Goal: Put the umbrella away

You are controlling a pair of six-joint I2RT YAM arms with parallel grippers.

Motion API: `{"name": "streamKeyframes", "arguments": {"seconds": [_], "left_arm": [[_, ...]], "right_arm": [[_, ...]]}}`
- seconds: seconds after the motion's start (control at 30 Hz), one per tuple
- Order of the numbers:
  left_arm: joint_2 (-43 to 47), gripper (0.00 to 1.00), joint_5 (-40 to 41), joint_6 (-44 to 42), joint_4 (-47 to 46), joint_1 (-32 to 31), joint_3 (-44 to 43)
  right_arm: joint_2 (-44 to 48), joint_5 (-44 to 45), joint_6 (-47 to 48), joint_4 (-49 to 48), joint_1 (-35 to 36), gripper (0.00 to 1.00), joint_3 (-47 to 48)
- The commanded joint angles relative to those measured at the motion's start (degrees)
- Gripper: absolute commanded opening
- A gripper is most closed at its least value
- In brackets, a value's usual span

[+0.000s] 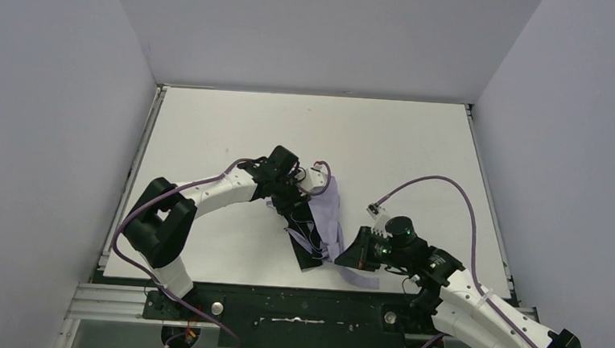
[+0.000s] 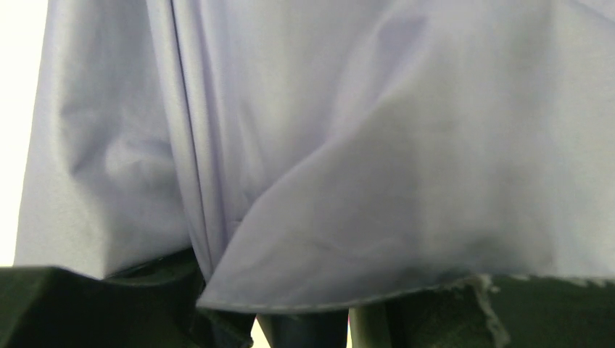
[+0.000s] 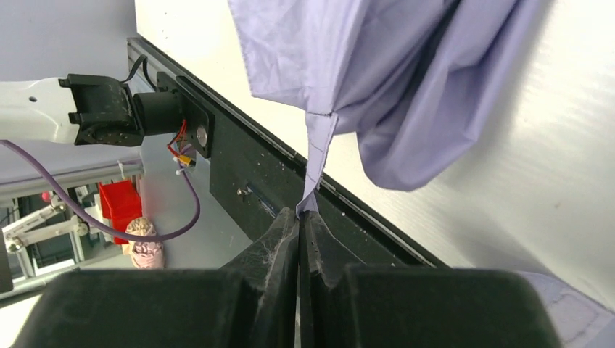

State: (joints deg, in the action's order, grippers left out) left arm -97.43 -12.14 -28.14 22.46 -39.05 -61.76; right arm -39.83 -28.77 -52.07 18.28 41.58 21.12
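One umbrella (image 1: 330,216) held by two: left gripper (image 1: 293,199), right gripper (image 3: 299,215).

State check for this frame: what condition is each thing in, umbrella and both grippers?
umbrella: folded down, canopy loose, not wrapped.
closure strap: unfastened, stretched, pinched partway along by right gripper.
right gripper: shut on closure strap.
left gripper: against the umbrella, fabric covering it; open or shut unclear.

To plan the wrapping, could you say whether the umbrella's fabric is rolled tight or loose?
Loose: the umbrella hangs in slack folds; the right gripper's fingers pinch only its strap.
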Motion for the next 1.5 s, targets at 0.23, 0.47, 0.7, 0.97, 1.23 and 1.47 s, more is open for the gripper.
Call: {"name": "streamKeyframes", "arguments": {"seconds": [0.23, 0.47, 0.7, 0.97, 1.23, 1.47], "left_arm": [[0.00, 0.00, 5.07, -1.38, -6.01, -0.37, -3.04], [-0.53, 0.00, 6.74, -1.68, -7.64, -0.84, -2.91], [-0.50, 0.00, 7.65, -2.27, -8.11, -1.02, -2.46], [-0.65, 0.00, 8.88, -2.74, -9.24, -1.44, -2.18], [-0.95, 0.00, 9.01, -3.95, -9.70, -2.30, -2.04], [-0.27, 0.00, 9.06, -6.18, -11.68, -3.66, 0.47]], "right_arm": [[-0.93, 1.58, -7.74, 0.03, 1.75, 0.00, -3.11], [-0.41, 3.04, -8.59, 6.76, 5.67, 0.00, 7.56], [-1.03, 8.66, -11.10, 9.62, 13.17, 0.00, 11.65], [-2.44, 9.75, -14.15, 2.21, 14.06, 0.00, -4.47], [-2.62, 12.78, -13.15, 2.81, 14.10, 0.01, -8.72], [-0.91, 17.88, -7.57, 11.97, 14.00, 0.21, -0.69]]}}
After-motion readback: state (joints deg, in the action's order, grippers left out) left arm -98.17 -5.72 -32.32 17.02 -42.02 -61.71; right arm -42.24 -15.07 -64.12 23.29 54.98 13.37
